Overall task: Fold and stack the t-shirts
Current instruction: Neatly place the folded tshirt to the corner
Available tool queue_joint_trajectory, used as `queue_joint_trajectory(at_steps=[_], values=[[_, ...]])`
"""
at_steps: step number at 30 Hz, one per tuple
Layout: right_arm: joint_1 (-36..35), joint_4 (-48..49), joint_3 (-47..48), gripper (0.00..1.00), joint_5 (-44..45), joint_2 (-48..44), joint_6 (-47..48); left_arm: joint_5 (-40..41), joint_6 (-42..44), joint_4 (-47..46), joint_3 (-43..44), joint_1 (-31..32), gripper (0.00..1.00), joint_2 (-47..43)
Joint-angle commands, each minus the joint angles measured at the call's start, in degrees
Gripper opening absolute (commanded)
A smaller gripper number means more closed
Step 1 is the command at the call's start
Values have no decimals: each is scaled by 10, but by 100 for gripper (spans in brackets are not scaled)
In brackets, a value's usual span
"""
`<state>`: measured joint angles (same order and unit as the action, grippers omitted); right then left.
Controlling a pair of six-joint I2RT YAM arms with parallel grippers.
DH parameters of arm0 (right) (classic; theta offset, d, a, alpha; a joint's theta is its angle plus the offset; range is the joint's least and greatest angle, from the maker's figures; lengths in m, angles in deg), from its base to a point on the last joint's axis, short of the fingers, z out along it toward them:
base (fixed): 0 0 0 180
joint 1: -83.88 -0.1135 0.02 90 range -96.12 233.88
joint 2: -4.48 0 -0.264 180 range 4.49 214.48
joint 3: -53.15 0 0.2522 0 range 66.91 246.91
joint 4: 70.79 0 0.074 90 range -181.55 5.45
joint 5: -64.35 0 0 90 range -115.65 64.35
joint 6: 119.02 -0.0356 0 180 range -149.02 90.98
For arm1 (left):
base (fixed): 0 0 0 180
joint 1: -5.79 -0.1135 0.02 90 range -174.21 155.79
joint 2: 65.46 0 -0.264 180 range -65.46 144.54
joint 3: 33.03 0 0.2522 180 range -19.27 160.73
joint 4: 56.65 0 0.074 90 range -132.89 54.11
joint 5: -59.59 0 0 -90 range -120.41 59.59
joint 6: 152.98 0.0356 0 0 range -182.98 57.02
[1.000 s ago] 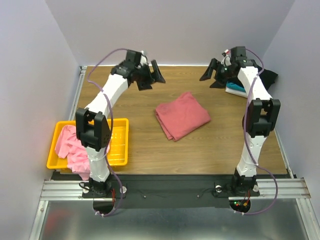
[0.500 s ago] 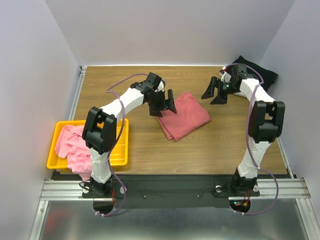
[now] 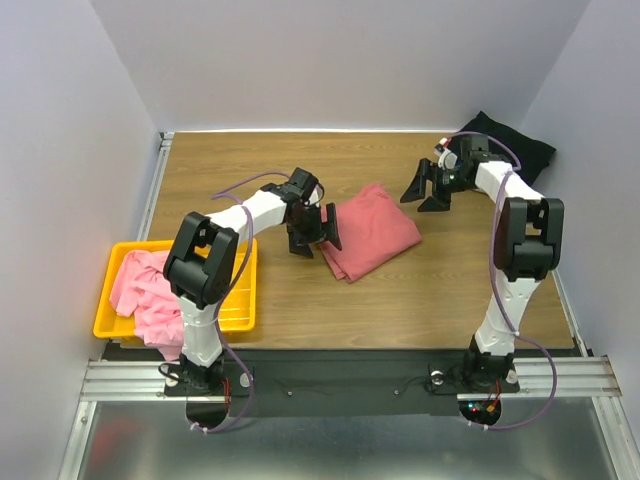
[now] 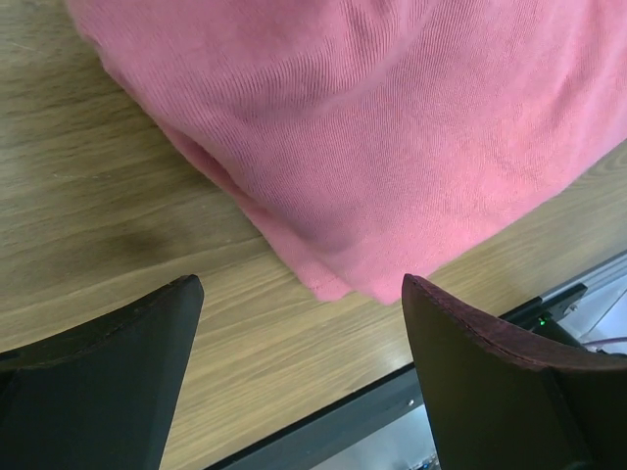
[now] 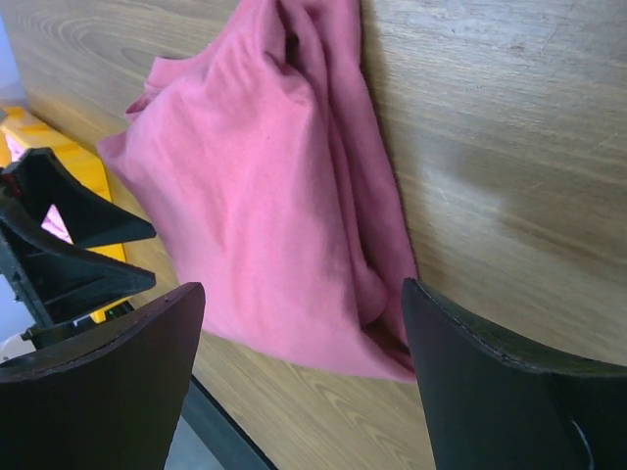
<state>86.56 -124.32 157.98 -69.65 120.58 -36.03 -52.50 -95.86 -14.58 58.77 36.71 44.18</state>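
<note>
Top external: folded dusty-red t-shirt (image 3: 375,230) at mid-desk (image 3: 400,300). Left pincer (image 3: 315,240) spread wide at the shirt's left edge, gripping nothing. Right pincer (image 3: 423,197) likewise wide open and empty, near the shirt's far right corner, apart from it. Light pink t-shirt (image 3: 140,290) heaped in yellow basket (image 3: 250,285) at near left, spilling over the front rim. Black t-shirt (image 3: 515,145) in far right corner

High fixed view over whole table (image 3: 430,290), both wrist views close, facing one dusty-red t-shirt (image 3: 375,228)
</note>
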Motion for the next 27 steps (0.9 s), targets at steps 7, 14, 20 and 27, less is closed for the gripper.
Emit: queue_joint_trajectory(at_steps=[7,14,20,27], values=[[0,36,10,87,-29,43,22,17,-1,-46,34,1,90,12],[-14,50,-4,87,-43,63,27,15,5,-44,56,1,87,53],[-62,58,-26,87,-32,65,32,-1,4,-59,48,1,86,63],[-113,65,-55,87,-42,55,38,-17,-13,-83,38,1,85,69]])
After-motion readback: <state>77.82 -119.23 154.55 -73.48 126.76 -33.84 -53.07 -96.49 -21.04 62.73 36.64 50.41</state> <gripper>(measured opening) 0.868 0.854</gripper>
